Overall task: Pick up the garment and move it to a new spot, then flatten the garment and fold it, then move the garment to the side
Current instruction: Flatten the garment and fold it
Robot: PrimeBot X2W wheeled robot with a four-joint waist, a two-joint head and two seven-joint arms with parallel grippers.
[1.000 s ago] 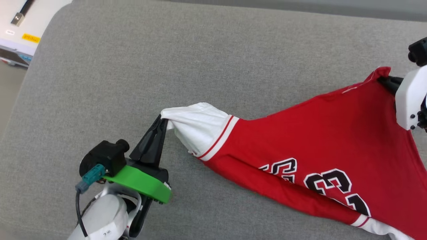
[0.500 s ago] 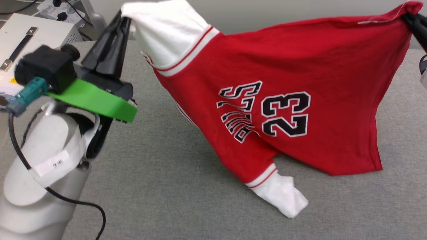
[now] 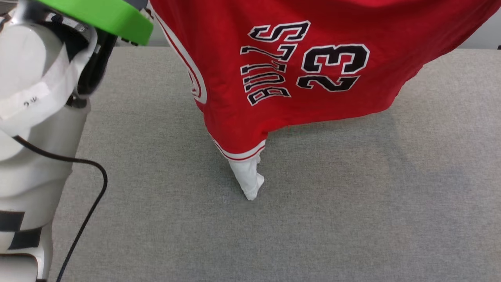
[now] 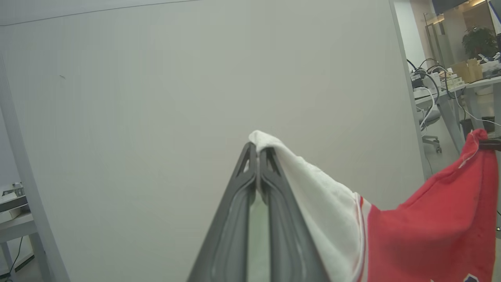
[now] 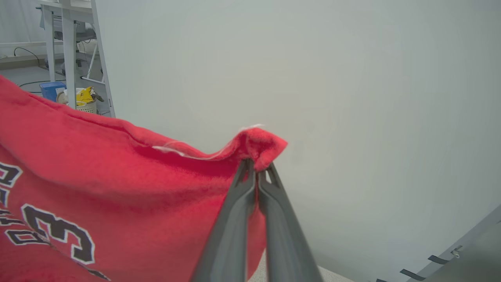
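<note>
Red garment (image 3: 332, 105) hangs over grey surface (image 3: 352, 203), pinched by left gripper (image 4: 257, 148) (white sleeve) and right gripper (image 5: 256, 167).

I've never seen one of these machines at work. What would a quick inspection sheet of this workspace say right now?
Surface: grey fabric-covered table, flat.
Job's things: red garment hangs lifted, lettering towards the head camera; one white sleeve dangles, its tip at or just above the table.
Clutter: nothing seen on the table.
Grippers: left gripper shut on the other sleeve; right gripper shut on a red corner of the garment.
Cables: black cable loops beside the left arm.
Surroundings: pale wall; desks with wires beyond.
</note>
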